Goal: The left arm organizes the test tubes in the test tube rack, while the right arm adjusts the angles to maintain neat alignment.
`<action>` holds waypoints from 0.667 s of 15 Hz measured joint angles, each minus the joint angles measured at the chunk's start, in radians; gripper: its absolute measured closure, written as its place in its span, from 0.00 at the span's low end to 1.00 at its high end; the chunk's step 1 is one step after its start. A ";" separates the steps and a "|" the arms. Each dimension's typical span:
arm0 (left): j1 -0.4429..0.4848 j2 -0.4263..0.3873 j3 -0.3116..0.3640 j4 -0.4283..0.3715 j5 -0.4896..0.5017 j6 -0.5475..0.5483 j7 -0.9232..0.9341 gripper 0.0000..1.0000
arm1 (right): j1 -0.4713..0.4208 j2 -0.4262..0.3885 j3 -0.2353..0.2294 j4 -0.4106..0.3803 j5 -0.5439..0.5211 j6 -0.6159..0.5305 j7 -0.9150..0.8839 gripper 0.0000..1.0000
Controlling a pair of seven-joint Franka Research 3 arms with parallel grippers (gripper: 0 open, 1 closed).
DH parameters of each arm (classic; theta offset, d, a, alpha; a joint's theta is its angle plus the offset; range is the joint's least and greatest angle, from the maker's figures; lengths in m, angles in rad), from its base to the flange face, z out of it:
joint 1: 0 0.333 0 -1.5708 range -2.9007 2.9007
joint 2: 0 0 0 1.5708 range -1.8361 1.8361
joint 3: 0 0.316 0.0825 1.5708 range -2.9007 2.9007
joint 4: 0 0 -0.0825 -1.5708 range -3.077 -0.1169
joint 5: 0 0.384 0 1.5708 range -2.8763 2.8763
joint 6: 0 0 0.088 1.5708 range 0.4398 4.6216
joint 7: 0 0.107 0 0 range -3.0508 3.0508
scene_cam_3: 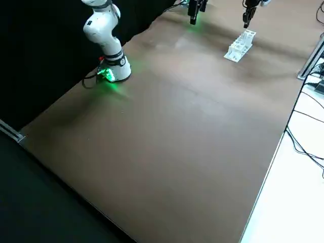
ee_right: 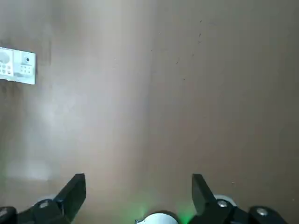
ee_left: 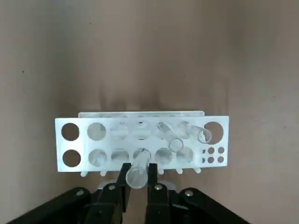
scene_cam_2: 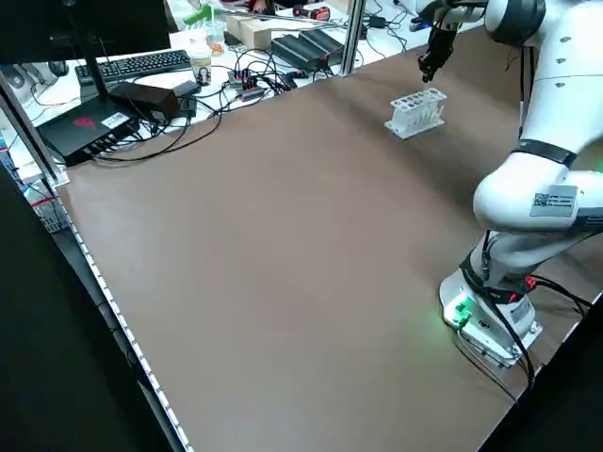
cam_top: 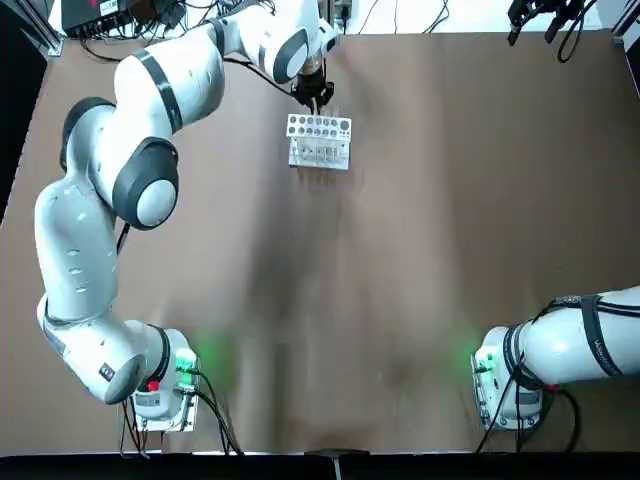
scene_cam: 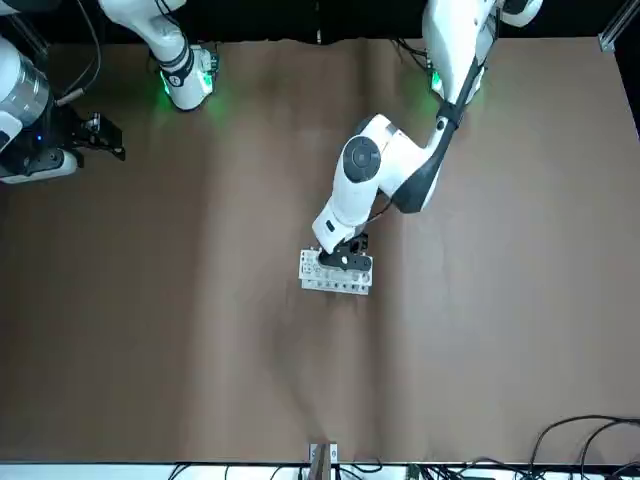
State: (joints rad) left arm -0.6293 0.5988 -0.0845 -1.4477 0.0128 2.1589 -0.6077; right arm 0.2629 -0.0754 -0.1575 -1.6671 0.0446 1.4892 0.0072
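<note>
The white test tube rack [ee_left: 70, 145] [cam_top: 319, 141] stands at the far middle of the brown table. My left gripper [ee_left: 138, 179] [cam_top: 316, 97] hangs just above the rack's far edge, shut on a clear test tube [ee_left: 138, 169] whose lower end points at a hole in the row nearest the fingers. Several other test tubes [ee_left: 176, 140] sit in the rack, some leaning at different angles. My right gripper [ee_right: 138, 193] [scene_cam: 105, 138] hovers open and holding nothing, far from the rack [ee_right: 17, 66], high over the far right corner of the table.
A bench with a keyboard [scene_cam_2: 141, 64], boxes and cables runs beyond the table's far edge, beside a metal post [scene_cam_2: 353, 38]. Both arm bases [cam_top: 165, 385] [cam_top: 505, 385] glow green at the near edge. Bare brown tabletop [cam_top: 400, 260] surrounds the rack.
</note>
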 joint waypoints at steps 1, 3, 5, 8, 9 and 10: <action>0.000 -0.004 0.000 0.000 0.000 -0.004 0.000 0.81 | 0.000 0.000 0.000 0.000 0.000 0.000 0.000 0.00; 0.000 -0.013 0.001 0.001 0.000 -0.006 0.000 0.81 | 0.000 0.000 0.000 0.000 0.000 0.000 0.000 0.00; 0.000 -0.031 0.001 0.001 0.000 -0.007 0.000 0.80 | 0.000 0.000 0.000 0.000 0.000 0.000 0.000 0.00; 0.000 -0.058 0.001 0.002 0.000 -0.013 -0.004 0.80 | 0.000 0.000 0.000 0.000 0.000 0.000 0.000 0.00; 0.000 -0.064 0.001 0.001 0.000 -0.014 -0.006 0.80 | 0.000 0.000 0.000 0.000 0.000 0.000 0.000 0.00; 0.000 -0.069 0.001 0.002 0.000 -0.014 -0.008 0.80 | 0.000 0.000 0.000 0.000 0.000 0.000 0.000 0.00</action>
State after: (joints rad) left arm -0.6290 0.5294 -0.0833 -1.4461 0.0128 2.1448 -0.6154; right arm 0.2629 -0.0754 -0.1575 -1.6671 0.0446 1.4892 0.0072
